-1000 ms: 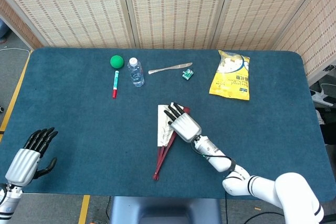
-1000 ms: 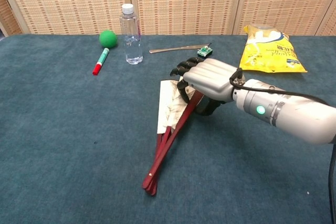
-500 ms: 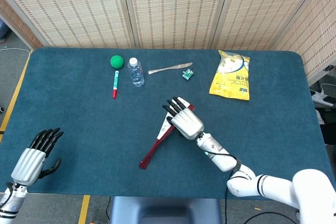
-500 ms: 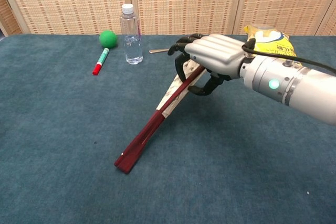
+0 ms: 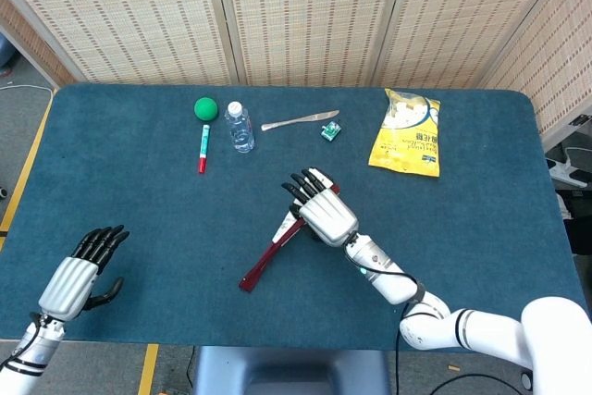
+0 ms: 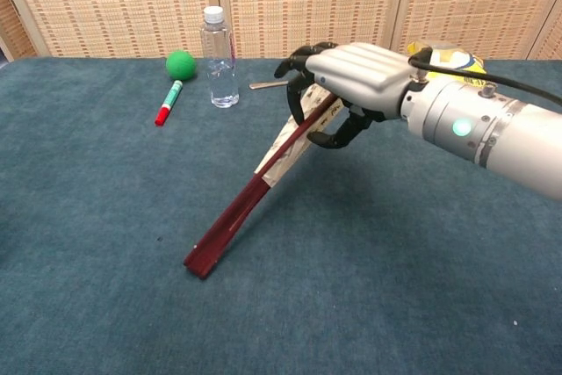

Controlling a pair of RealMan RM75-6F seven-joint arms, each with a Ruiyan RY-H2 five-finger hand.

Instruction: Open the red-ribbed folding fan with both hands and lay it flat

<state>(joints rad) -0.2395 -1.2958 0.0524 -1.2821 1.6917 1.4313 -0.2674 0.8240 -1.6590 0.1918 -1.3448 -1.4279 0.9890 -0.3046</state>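
Note:
The red-ribbed folding fan [image 5: 270, 249] [image 6: 248, 204] is folded almost closed, a strip of white paper showing near its upper end. My right hand [image 5: 319, 207] [image 6: 344, 88] grips that upper end and holds the fan tilted, its pivot end low near the blue table [image 5: 139, 201]. My left hand [image 5: 81, 271] hovers at the near left corner with fingers apart and nothing in it; the chest view does not show it.
At the back stand a green ball [image 5: 205, 108], a red marker [image 5: 203, 148], a clear water bottle [image 5: 239, 126], a metal knife [image 5: 298, 121], a small green item [image 5: 329, 130] and a yellow snack bag [image 5: 408, 132].
The right hand lifted the fan's upper end off the table; the spread leaf has folded shut and the pivot end swung left. My left hand crept forward and right.

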